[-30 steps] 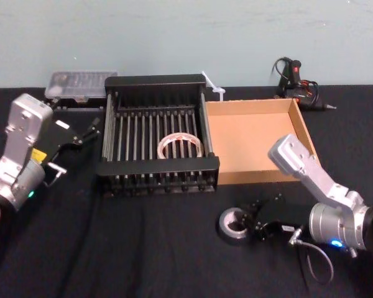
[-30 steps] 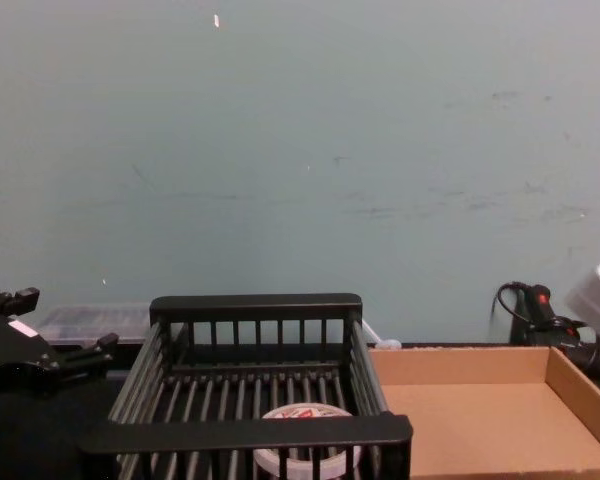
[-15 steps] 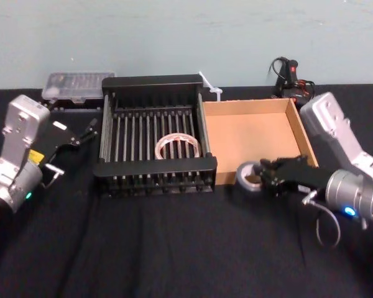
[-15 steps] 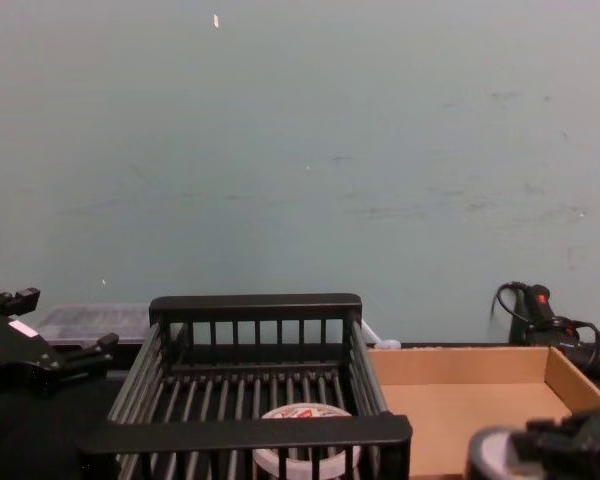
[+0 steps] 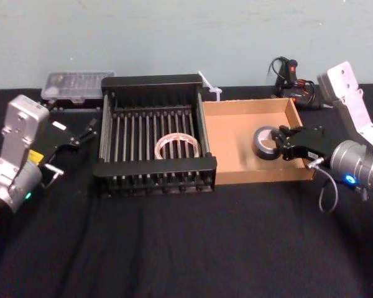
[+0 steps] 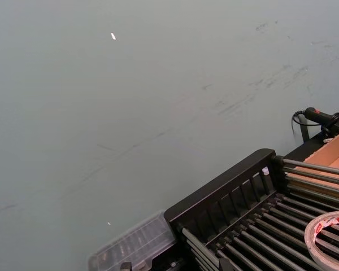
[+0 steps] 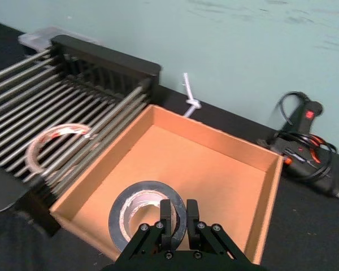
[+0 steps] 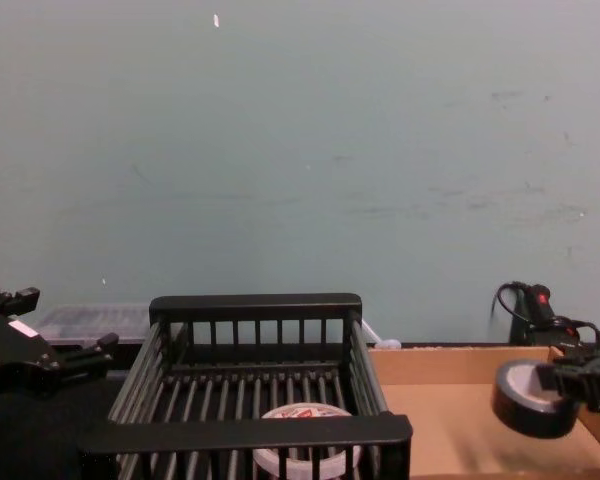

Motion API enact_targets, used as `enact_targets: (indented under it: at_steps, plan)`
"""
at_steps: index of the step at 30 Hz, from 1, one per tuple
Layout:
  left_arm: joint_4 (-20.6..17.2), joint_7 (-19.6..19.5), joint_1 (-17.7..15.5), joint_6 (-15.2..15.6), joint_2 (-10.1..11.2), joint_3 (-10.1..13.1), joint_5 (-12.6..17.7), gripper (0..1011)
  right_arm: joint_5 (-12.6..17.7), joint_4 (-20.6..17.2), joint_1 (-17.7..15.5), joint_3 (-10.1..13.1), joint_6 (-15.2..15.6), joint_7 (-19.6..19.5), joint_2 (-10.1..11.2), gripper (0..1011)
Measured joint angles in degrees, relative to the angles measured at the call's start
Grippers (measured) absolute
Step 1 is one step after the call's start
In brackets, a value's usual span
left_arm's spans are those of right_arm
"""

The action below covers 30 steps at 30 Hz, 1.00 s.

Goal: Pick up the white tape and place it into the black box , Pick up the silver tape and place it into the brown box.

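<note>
When read from the worktop's (image 5: pixel 174 254) left edge, shows the left claw (image 5: pixel 89 130) parked just beside the black box (image 5: pixel 154 81), spread wide and grasping nothing. Finds the white tape (image 5: pixel 160 147) lying flat on the slatted bottom of that box, toward the front and right of centre, touched by neither claw. Counts, on that evidence, as the first half done.

Moving right, meets the brown box (image 5: pixel 236 124) set just beside the black box's right rim, its floor bare. Sees the silver tape (image 5: pixel 258 146) tilted on edge above the right part of that floor, apparently clear of the cardboard judging by the chest view. Shows it clenched in the right claw (image 5: pixel 281 144), pinched through the roll's near wall, inside the ring and outside it.

Leaves, by this reading, only the last bit: lowering the roll, letting go within the brown walls, and drawing the arm back over the right rim. Risks little beyond the roll running on its edge toward a wall once released, given the tilted hold.
</note>
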Motion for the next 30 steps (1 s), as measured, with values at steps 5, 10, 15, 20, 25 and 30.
enact_targets:
  at_steps: [5,10,15,20,25,30]
  plan:
    - [0.00,0.00,0.00,0.00,0.00,0.00,0.00,1001,-0.59,2.21,1.24,0.89,0.51,-0.77,-1.59,159]
    - [0.00,0.00,0.00,0.00,0.00,0.00,0.00,1001,-0.74,2.72,1.46,1.26,0.78,-1.00,-2.04,159]
    - [0.00,0.00,0.00,0.00,0.00,0.00,0.00,1001,-0.74,2.66,1.40,1.17,0.77,-0.97,-1.94,159]
    - [0.00,0.00,0.00,0.00,0.00,0.00,0.00,1001,-0.74,2.57,1.37,1.09,0.75,-0.94,-1.87,159]
    - [0.00,0.00,0.00,0.00,0.00,0.00,0.00,1001,-0.73,2.50,1.35,1.05,0.72,-0.89,-1.82,182]
    - [0.00,0.00,0.00,0.00,0.00,0.00,0.00,1001,-0.71,2.47,1.32,1.01,0.69,-0.85,-1.79,338]
